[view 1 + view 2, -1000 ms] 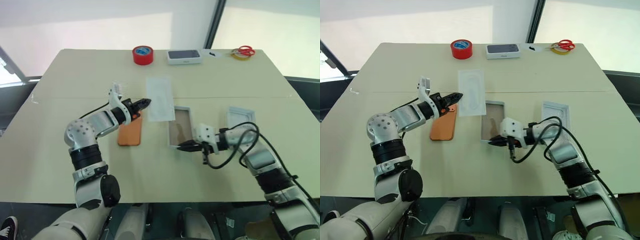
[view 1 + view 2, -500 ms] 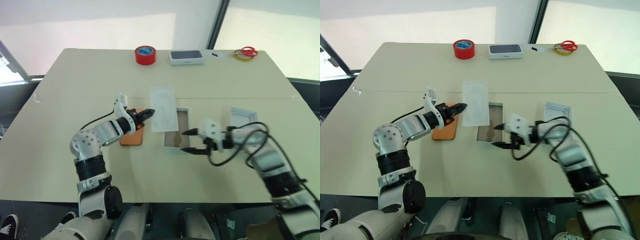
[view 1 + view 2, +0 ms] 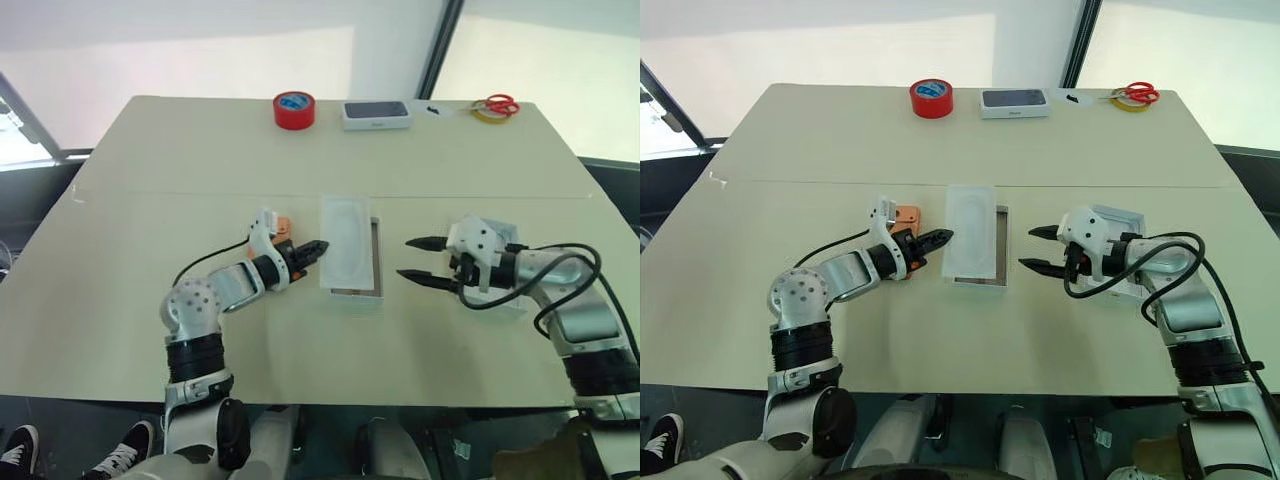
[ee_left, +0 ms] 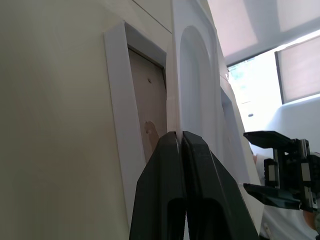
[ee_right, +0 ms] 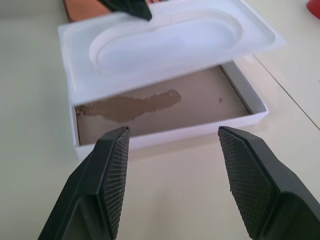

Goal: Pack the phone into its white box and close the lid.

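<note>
So the white box (image 3: 978,282) is mostly covered by a thin white insert (image 3: 970,240), pinched by the left gripper (image 3: 943,237). Right gripper (image 3: 1034,248) is spread apart, empty. Phone (image 3: 906,216) is tucked behind the left wrist; lid (image 3: 1122,222) is behind the right one.

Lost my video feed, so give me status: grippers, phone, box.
Left gripper shut on the white insert, held over the box. Right gripper open, empty. Phone on the table, unpacked. Insert blocks the box.

No words, nos. or signs can be read. Red tape roll (image 3: 294,109) and closed box (image 3: 376,114), top middle of pic, have marks too small to read.
</note>
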{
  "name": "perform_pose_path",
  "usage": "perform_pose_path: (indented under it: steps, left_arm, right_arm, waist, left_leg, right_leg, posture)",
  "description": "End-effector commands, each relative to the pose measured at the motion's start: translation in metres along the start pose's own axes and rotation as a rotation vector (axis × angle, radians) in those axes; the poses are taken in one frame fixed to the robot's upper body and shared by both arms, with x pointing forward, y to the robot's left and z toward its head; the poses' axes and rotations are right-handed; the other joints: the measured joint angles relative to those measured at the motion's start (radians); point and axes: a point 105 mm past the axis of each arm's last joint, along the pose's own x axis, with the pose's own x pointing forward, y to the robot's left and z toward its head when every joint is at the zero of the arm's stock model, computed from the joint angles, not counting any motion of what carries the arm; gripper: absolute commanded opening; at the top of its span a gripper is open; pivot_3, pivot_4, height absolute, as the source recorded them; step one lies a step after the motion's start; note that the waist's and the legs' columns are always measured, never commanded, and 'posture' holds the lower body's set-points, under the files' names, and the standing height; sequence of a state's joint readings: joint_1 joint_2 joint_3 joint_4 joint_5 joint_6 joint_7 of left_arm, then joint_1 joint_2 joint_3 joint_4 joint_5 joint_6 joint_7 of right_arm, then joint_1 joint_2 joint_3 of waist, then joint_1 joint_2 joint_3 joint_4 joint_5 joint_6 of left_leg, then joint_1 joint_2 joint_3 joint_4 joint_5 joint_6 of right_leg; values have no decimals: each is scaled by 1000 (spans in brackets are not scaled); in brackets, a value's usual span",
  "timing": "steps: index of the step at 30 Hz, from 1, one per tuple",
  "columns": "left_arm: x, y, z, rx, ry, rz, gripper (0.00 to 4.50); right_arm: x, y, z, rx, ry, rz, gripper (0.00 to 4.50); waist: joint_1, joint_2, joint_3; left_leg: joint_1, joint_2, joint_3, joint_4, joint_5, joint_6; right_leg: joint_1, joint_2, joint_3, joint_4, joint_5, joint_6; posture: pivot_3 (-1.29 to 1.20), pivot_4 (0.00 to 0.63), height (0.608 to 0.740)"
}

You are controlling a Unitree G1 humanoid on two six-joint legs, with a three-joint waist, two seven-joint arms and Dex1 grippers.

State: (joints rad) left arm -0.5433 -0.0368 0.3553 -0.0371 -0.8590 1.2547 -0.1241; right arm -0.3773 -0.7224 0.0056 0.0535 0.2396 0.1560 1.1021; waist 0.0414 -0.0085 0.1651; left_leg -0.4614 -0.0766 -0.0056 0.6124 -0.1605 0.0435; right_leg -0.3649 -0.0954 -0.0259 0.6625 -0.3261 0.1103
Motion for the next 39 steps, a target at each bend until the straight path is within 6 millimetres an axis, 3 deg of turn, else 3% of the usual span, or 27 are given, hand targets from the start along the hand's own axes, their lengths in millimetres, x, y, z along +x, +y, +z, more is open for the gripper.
perform_pose_path:
  steps: [1,14,17,20,29,32,34,36,39]
  left_arm:
    - [6,-6,-3,19,9,-26,0]
    - [20,-6,-10,38,29,-27,0]
    - [21,-8,-10,35,30,-41,992]
    - [19,-18,-8,56,35,-78,2392]
    - [-2,-30,13,173,-37,-118,2392]
    - [-18,-29,28,296,-110,-109,2463]
    - [-31,-23,35,498,-146,-71,2463]
    - [-44,-16,39,587,-156,-67,2463]
    - [-74,-5,26,841,-101,-131,2463]
  right_arm:
    - [-2,-6,17,-59,-48,-28,2922]
    - [2,-2,15,-59,-55,-42,2922]
    - [3,-1,14,-59,-54,-41,2987]
    - [4,0,14,-56,-57,-37,2987]
    - [16,1,24,-41,-111,-26,2987]
    - [26,0,35,-59,-137,-27,2062]
    - [34,0,37,-107,-116,-25,1052]
    - [45,-1,30,-155,-35,-19,53]
    - [64,-1,28,-212,46,14,14]
  waist:
    - [0,0,0]
    - [-2,0,0]
    - [-2,0,0]
    - [-2,0,0]
    - [-4,0,0]
    - [-8,0,0]
    - [-12,1,0]
    - [-16,1,0]
    - [-28,1,-1]
  left_leg:
    - [0,0,0,0,0,0]
    - [0,0,0,0,0,0]
    - [0,0,0,0,0,0]
    - [0,0,0,0,0,1]
    - [0,0,0,-1,0,0]
    - [0,0,0,-1,0,0]
    - [0,0,0,-2,0,0]
    - [0,0,0,-5,1,-2]
    - [0,0,0,-6,1,-2]
  right_leg:
    - [0,0,0,0,0,0]
    - [0,0,0,0,0,0]
    - [0,0,0,0,0,0]
    - [0,0,0,0,0,0]
    - [-1,0,0,0,0,0]
    - [-1,0,0,0,0,0]
    - [-2,0,1,0,0,0]
    - [-3,1,1,0,0,0]
    - [-4,0,1,-1,0,-1]
  posture:
    - [0,150,738]
    - [0,150,738]
    - [0,150,738]
    - [0,150,738]
    - [0,150,738]
    - [0,150,738]
    - [0,150,738]
    - [0,150,738]
    - [0,150,738]
